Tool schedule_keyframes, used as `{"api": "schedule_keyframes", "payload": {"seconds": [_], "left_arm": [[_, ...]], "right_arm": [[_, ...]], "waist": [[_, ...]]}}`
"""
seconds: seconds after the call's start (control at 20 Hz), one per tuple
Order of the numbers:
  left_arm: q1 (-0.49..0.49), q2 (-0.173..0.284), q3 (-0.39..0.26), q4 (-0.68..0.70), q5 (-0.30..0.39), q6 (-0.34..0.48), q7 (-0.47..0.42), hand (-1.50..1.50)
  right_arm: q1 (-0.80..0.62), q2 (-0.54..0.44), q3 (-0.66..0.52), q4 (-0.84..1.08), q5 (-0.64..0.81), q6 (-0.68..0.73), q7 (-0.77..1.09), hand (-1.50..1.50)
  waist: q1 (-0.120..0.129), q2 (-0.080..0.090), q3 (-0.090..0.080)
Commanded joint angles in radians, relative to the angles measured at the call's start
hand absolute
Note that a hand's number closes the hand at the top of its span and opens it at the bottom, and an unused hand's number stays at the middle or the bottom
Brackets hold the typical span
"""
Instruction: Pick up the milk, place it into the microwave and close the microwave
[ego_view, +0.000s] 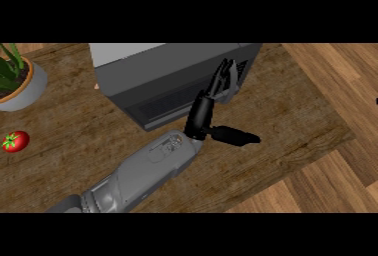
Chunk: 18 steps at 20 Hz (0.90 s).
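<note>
Milk shows nowhere in the head view, so I cannot tell where it lies relative to the fingers. One hand shows, on a grey forearm coming up from the lower left; which arm it is I cannot tell. Its fingers are straight and open, reaching up against the front of the microwave, while the thumb sticks out to the right over the bench. A potted plant stands at the left edge, and a tomato lies below it.
</note>
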Motion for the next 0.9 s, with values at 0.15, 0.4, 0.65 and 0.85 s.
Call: {"api": "schedule_keyframes", "payload": {"seconds": [0.15,0.4,0.65,0.85], "left_arm": [[-0.049,-0.008,0.016,0.052,0.050,0.005,-0.001,-1.50],[-0.064,-0.008,0.004,0.061,0.067,0.005,-0.019,-1.50],[-0.053,-0.009,-0.014,0.066,0.092,0.003,-0.036,-1.50],[-0.070,-0.009,-0.018,0.072,0.106,0.007,-0.044,-1.50]], "right_arm": [[-0.016,-0.019,0.001,0.000,-0.033,0.007,0.024,-1.50],[-0.023,-0.038,0.000,0.008,-0.050,0.017,0.041,-1.50],[-0.034,-0.047,0.004,0.007,-0.075,0.037,0.045,-1.50],[-0.040,-0.051,0.007,0.002,-0.087,0.032,0.056,-1.50]], "waist": [[-0.010,0.005,0.000],[-0.011,0.004,0.001],[-0.021,0.007,0.002],[-0.022,0.002,0.002]]}}
